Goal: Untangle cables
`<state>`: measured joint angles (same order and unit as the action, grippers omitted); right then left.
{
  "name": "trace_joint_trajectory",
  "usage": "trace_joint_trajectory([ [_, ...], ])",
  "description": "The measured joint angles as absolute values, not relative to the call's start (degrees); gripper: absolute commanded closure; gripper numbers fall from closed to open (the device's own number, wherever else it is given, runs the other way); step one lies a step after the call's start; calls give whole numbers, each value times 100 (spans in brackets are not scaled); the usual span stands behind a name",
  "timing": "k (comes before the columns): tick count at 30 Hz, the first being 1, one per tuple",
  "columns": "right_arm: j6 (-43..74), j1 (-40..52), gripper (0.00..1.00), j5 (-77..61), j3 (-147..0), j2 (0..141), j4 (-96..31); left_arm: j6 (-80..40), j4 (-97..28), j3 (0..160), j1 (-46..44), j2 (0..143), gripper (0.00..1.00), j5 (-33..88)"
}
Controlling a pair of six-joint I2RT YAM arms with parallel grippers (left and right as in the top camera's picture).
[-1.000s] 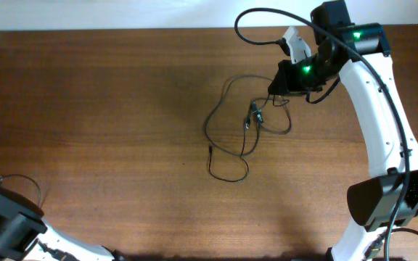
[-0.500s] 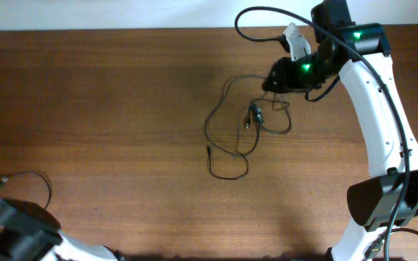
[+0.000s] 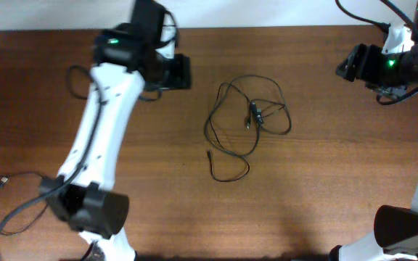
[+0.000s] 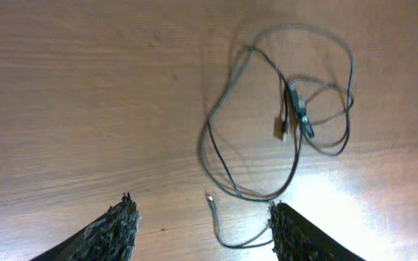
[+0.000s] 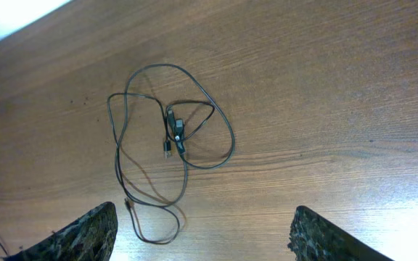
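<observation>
The cables lie in a loose tangle of thin black loops on the middle of the wooden table, with small plugs bunched near the centre and one free end at the front. My left gripper hovers to the back left of the tangle, open and empty. In the left wrist view the cables lie ahead of my left gripper. My right gripper hangs far to the right of the tangle, open and empty. In the right wrist view the cables lie well ahead of my right gripper.
A separate thin black cord trails off the table's front left corner. A pale wall strip borders the table's far edge. The left arm stretches across the left half of the table.
My right gripper opened, let go of the cables and drew away to the right. The left arm swung in from the front left to the back left of the tangle.
</observation>
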<state>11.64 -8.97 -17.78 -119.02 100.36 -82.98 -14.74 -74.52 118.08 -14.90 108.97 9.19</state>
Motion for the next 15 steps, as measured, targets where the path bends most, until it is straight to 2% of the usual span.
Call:
trace_joint_trajectory([
  [2, 1142, -897, 21, -1778, -11900, 10047, -8372, -1472, -7081, 11806, -1820, 11456, 42, 923],
  [8, 1133, -897, 20, -1778, -11891, 10053, -8501, -244, -5271, 11802, -2193, 13166, 36, 897],
  [11, 1127, -897, 20, -1778, -11891, 10055, -8530, -126, -4869, 11802, -2202, 13758, 41, 895],
  [12, 1070, -897, 20, -1778, -11891, 10055, -8532, -123, -4790, 11802, -2202, 13933, 46, 878],
  [13, 1004, -897, 20, -1778, -11891, 10055, -8541, -91, -4652, 11802, -2202, 14090, 63, 779],
  [15, 895, -897, 20, -1778, -11891, 10055, -8578, -84, -4482, 11808, -2202, 14121, 87, 626],
])
